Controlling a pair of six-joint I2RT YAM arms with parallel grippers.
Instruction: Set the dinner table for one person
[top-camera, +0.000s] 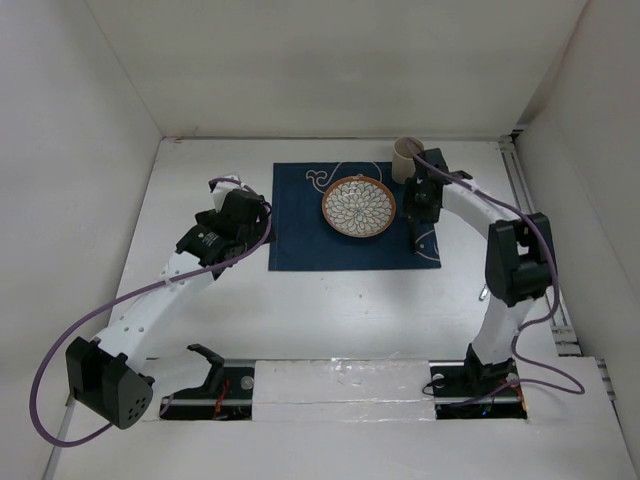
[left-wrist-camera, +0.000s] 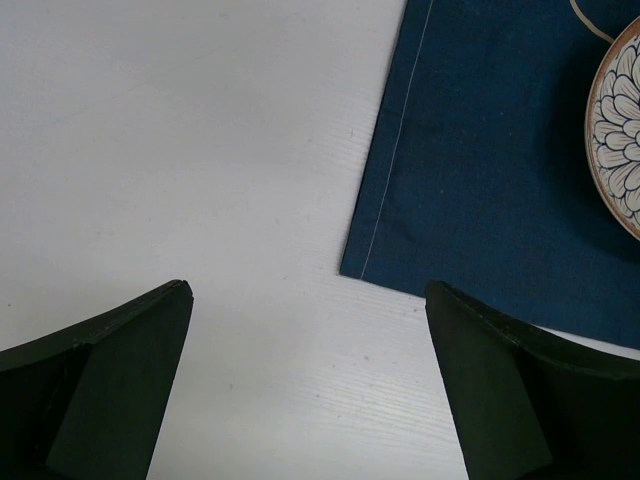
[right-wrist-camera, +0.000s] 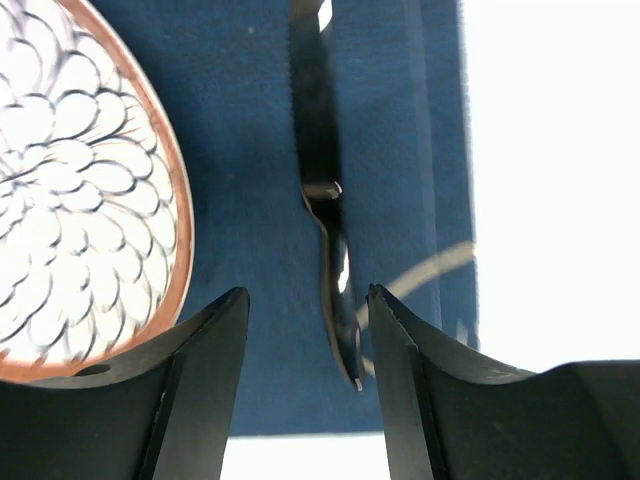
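A: Dinner table (top-camera: 340, 320), how's it look, and where?

B: Big flat plain white matte top. It fills the floor of the top view betw. the white walls, w/ the arm bases at its near edge. A navy placemat (top-camera: 300, 235) w/ white line drawings lies on its far middle. A petal-patterned plate (top-camera: 358, 207) sits on the mat. A beige cup (top-camera: 404, 152) stands at the mat's far right corner; can't tell if it's on cloth or table.

A: Claws?

B: Left gripper (left-wrist-camera: 307, 290) is spread wide and holds nothing, over bare white beside the mat's corner. Right gripper (right-wrist-camera: 306, 292) is also released, jaws apart over the mat just right of the plate. A knife (right-wrist-camera: 318, 150) lies on the cloth in line w/ the gap, not pinched.

A: Hard to see?

B: The knife's far end is cut off by the frame and it's blurry. From above I can't pick it out under the right arm, which also covers part of the cup. The plate is cropped in both wrist views.
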